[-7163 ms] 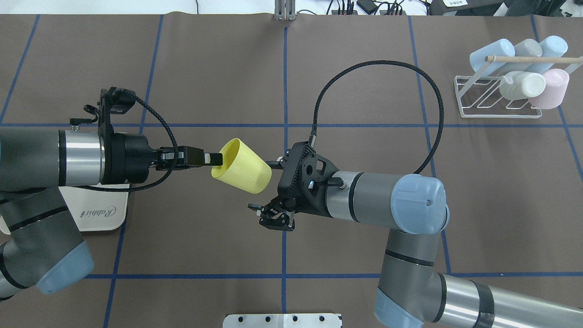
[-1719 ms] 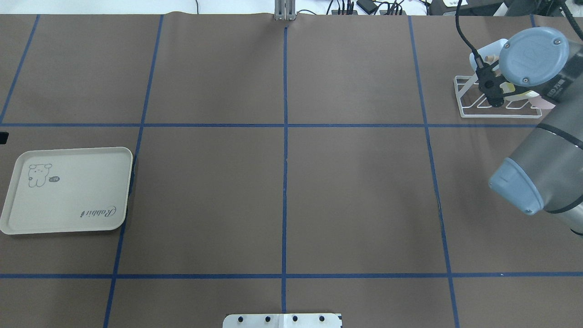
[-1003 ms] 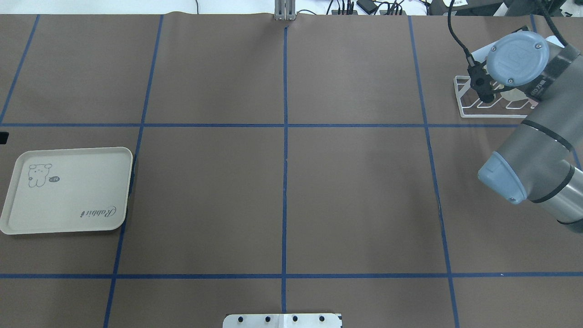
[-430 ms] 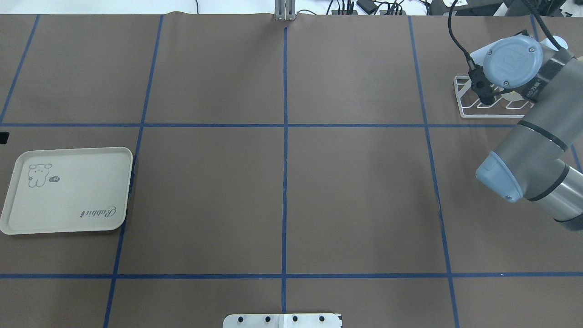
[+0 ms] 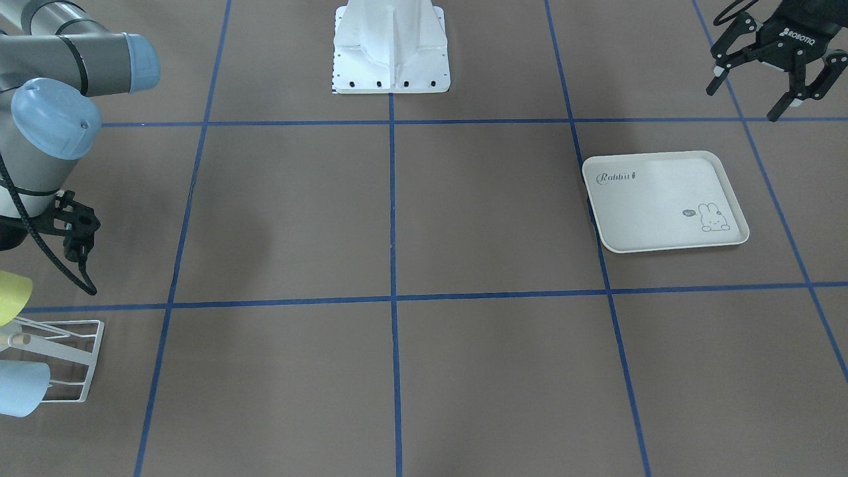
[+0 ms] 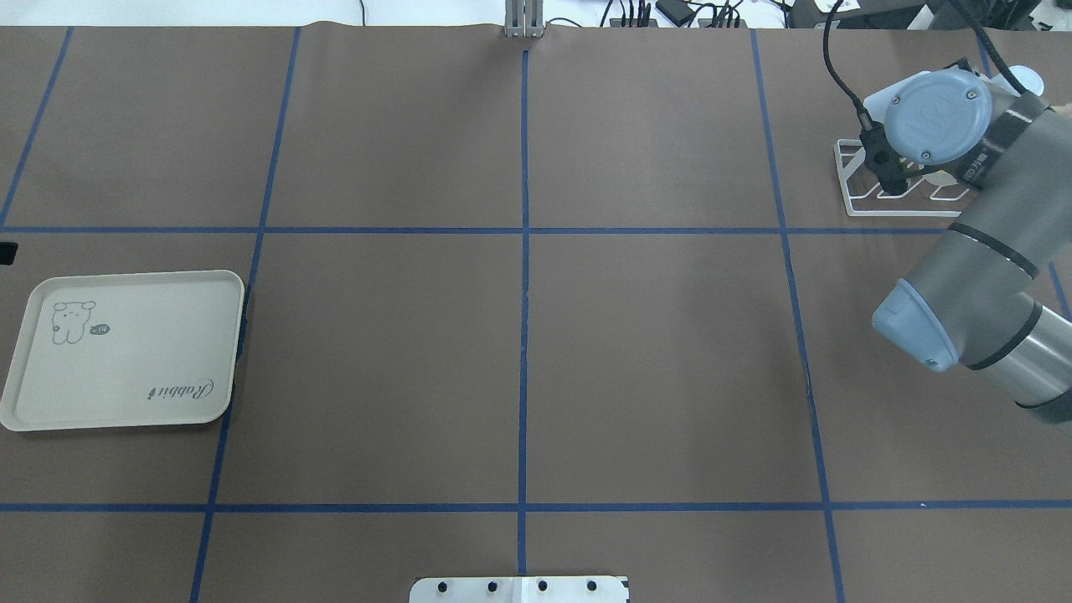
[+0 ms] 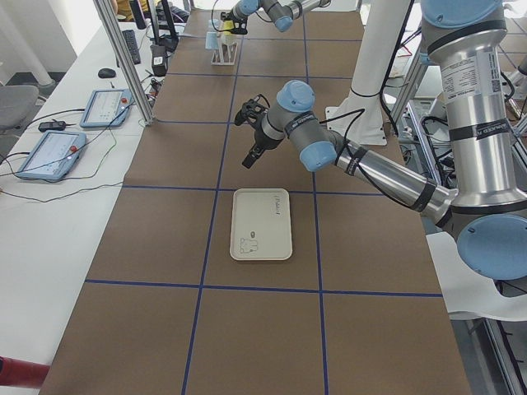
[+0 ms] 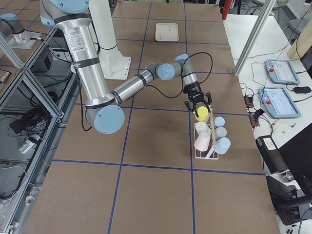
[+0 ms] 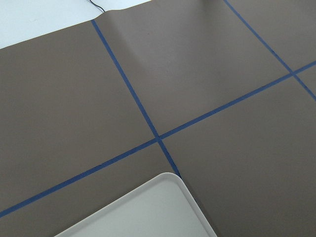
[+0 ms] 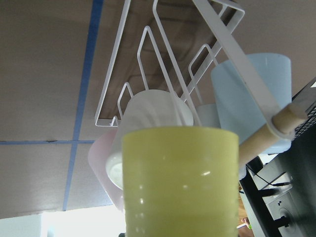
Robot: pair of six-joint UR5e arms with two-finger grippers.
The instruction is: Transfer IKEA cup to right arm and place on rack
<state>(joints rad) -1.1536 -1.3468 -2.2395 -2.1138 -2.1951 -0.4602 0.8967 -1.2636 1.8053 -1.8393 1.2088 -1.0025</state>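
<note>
Smooth, glossy pale-yellow plastic cup [image 10: 180, 182] at the white thin-wire rack [image 10: 234, 52]; my right gripper [image 8: 198, 106], grip I cannot tell; my left gripper [image 5: 745, 103] spread apart.

- Overhead view: the right arm [image 6: 997, 260] covers most of the rack [image 6: 863, 188]; the cups on it are hidden.
- Right side view: the right gripper [image 8: 198, 106] is too small to judge its grip.
- Front view: the yellow cup [image 5: 12, 297] and the rack are cut off at the left edge.
- Left wrist view: the tray [image 9: 148, 212] is cut off at the bottom edge.
</note>
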